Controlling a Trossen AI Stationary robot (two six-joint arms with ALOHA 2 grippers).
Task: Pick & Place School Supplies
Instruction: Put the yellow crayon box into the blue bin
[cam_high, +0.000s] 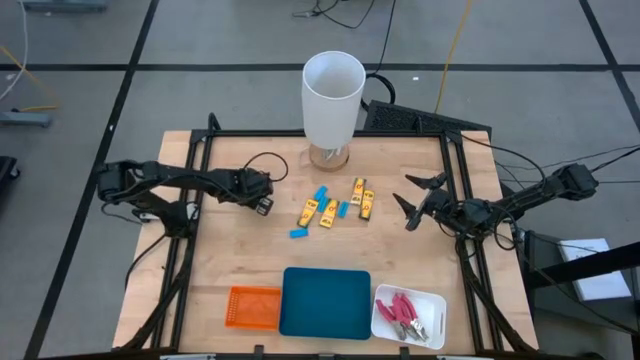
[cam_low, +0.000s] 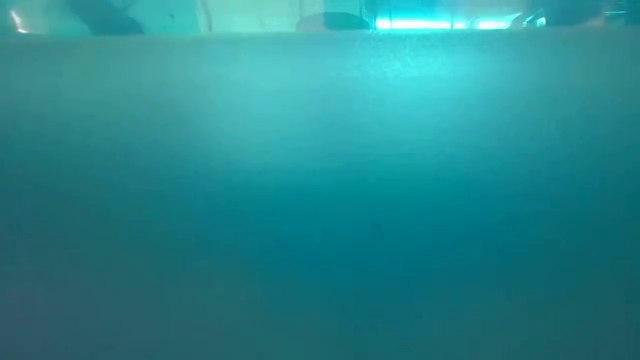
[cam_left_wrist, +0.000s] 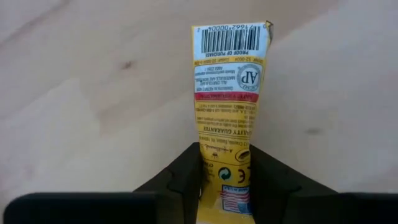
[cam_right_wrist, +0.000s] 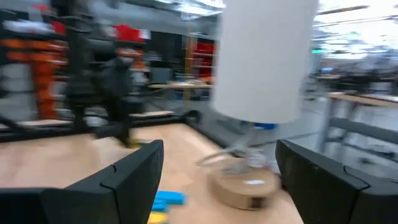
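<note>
My left gripper (cam_high: 262, 198) is over the table's left half and is shut on a yellow rectangular piece (cam_left_wrist: 229, 81) with a barcode and dark print. The high view does not show that piece. Several more yellow pieces (cam_high: 328, 212) and light-blue blocks (cam_high: 320, 193) lie flat at the table's middle. Red-handled pliers (cam_high: 402, 308) lie in the white tray (cam_high: 432, 300). My right gripper (cam_high: 412, 200) is open to the right of the pieces and points toward them; its wrist view shows its open gap (cam_right_wrist: 217, 171) facing the white cylinder (cam_right_wrist: 264, 56). My left gripper pinches the yellow piece between its two fingers (cam_left_wrist: 186, 177), at the end opposite the barcode (cam_left_wrist: 227, 171). The fingers run along the piece. The barcode end (cam_left_wrist: 230, 40) sticks out past the fingertips over the wooden table. Whether it is lifted clear, I cannot tell.
A tall white cylinder (cam_high: 333, 95) stands on a round base at the table's far middle. Along the near edge sit an orange tray (cam_high: 252, 307), a teal tray (cam_high: 325, 302) and the white tray. The low view is filled by a teal surface (cam_low: 320, 200).
</note>
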